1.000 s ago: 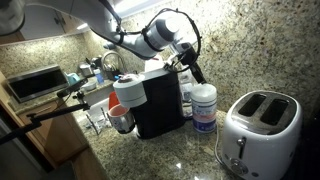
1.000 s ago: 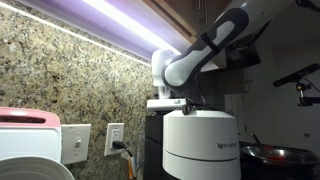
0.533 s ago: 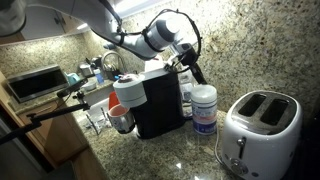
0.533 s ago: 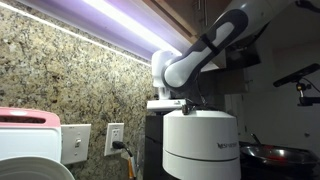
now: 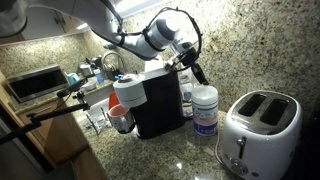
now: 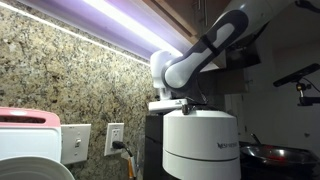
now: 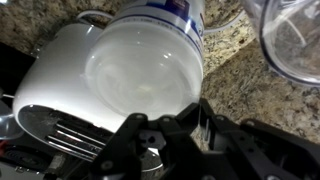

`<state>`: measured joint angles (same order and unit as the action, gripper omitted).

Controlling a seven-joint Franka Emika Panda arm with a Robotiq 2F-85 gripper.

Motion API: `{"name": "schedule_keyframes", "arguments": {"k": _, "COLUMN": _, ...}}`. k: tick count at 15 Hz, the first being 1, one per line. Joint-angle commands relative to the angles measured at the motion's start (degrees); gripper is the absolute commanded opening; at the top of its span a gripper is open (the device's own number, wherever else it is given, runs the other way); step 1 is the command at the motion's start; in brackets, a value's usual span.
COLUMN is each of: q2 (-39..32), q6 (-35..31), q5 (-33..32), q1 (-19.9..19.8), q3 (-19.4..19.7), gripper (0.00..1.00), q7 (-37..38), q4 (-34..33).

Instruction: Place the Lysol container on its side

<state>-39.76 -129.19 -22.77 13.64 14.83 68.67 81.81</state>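
The Lysol container (image 5: 204, 108) stands upright on the granite counter between the black coffee machine (image 5: 157, 100) and the white toaster (image 5: 258, 128). It fills the foreground of the wrist view. In the wrist view I look down on its white lid (image 7: 145, 72), with the blue label band at the top. My gripper (image 5: 196, 73) hangs just above the container's back edge. Its fingers (image 7: 197, 105) are closed, most likely on the lid's rim.
A white mug with a reddish inside (image 5: 126, 98) stands in front of the coffee machine. A clear glass (image 7: 292, 40) stands beside the container. The toaster (image 7: 45, 100) stands close on the container's other side. A stone wall with an outlet (image 6: 115, 138) runs behind.
The arm has shifted very slightly; the container has moved slightly too.
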Motion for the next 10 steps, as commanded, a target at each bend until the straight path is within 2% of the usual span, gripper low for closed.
{"name": "schedule_keyframes", "arguments": {"k": 1, "q2": -0.9, "q6": 7.4, "q5": -3.4, "q1": 1.1, "q3": 1.0, "gripper": 0.00, "q7": 2.2, "q4": -2.6}}
{"name": "schedule_keyframes", "arguments": {"k": 6, "q2": -1.2, "q6": 16.3, "q5": -5.6, "q1": 0.7, "q3": -0.3, "gripper": 0.01, "q7": 1.9, "q4": -4.9}}
{"name": "schedule_keyframes", "arguments": {"k": 10, "q2": -1.7, "q6": 20.4, "q5": -5.8, "q1": 0.2, "q3": -1.4, "gripper": 0.01, "q7": 1.4, "q4": -6.4}}
